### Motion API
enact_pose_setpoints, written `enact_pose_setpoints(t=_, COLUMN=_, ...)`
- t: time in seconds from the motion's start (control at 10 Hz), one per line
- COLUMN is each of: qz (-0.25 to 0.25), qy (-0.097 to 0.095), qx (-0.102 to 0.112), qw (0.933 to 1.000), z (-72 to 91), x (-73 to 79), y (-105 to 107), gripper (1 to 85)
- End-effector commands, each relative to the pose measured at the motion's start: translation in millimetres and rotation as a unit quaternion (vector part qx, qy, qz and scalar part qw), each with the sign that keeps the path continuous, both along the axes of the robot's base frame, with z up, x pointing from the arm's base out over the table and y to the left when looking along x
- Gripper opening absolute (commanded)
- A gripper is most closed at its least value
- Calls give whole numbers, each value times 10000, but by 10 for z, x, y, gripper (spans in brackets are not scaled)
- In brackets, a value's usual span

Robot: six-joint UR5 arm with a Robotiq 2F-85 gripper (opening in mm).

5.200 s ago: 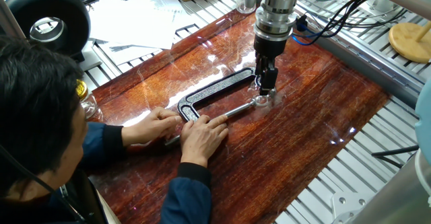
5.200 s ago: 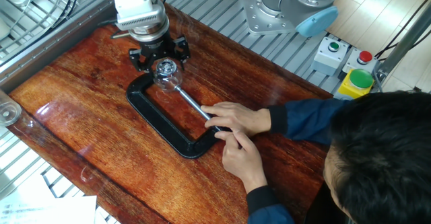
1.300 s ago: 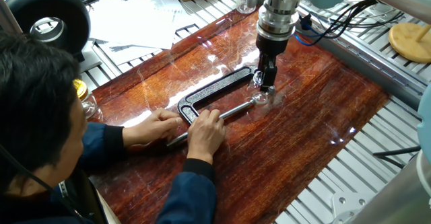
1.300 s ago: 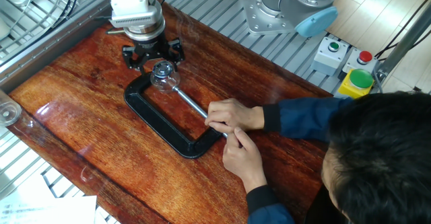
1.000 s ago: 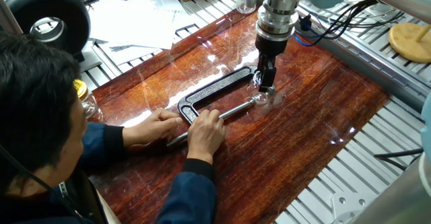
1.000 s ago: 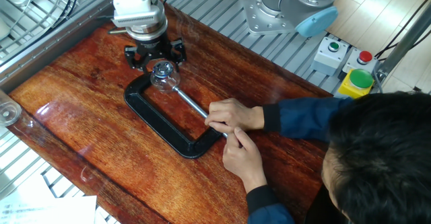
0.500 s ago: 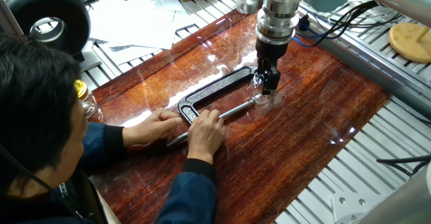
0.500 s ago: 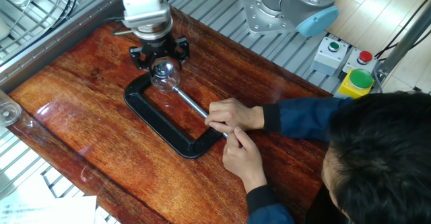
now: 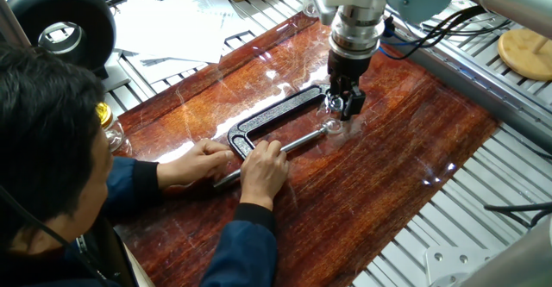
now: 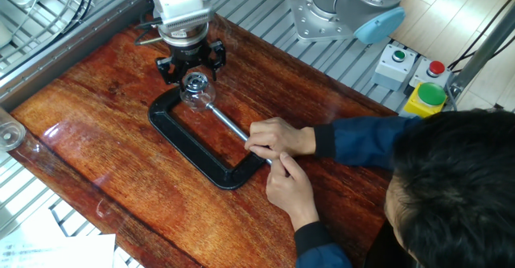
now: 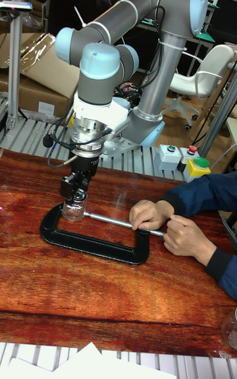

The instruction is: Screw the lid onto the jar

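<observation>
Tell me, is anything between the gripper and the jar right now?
Nothing visible stands between them. The gripper sits directly over the jar, its fingers down at the lid on the jar's mouth. The jar is held in the black C-clamp; the person's hands stay at the screw handle, away from it.

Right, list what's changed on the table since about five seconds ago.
The gripper has turned about its vertical axis above the jar, staying over it. The person's right hand shifted along the C-clamp screw handle and gripped it. The jar, the clamp and the other hand stayed put.
</observation>
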State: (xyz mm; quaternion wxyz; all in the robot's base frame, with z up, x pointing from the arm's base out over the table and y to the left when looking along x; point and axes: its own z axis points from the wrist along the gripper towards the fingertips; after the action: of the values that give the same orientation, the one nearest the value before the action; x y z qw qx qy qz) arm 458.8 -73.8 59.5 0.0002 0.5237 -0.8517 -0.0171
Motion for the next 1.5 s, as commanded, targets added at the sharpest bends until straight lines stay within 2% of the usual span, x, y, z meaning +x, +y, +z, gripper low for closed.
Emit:
enact_pose_setpoints(t=0.0, qz=97, qy=-62, qx=11, qw=9999, z=7, x=24, y=-7, gripper=647)
enact_pose_setpoints(t=0.4, qz=6, qy=-36, qx=-28, qw=10000, z=8, x=13, y=-28, gripper=563)
enact_pose_setpoints(t=0.7, qz=-124, qy=13, qx=32, qw=9999, z=5, x=6, y=-8, gripper=490)
enact_pose_setpoints(t=1.1, qz=-750, qy=189, qx=274, qw=9966, z=-1, x=44, y=32, gripper=487)
enact_pose_setpoints(t=1.2, qz=-1002, qy=196, qx=283, qw=9944, z=13, x=80, y=-16, gripper=487)
enact_pose_setpoints(t=1.4, qz=-1395, qy=140, qx=160, qw=9900, z=-1, x=109, y=-123, gripper=487)
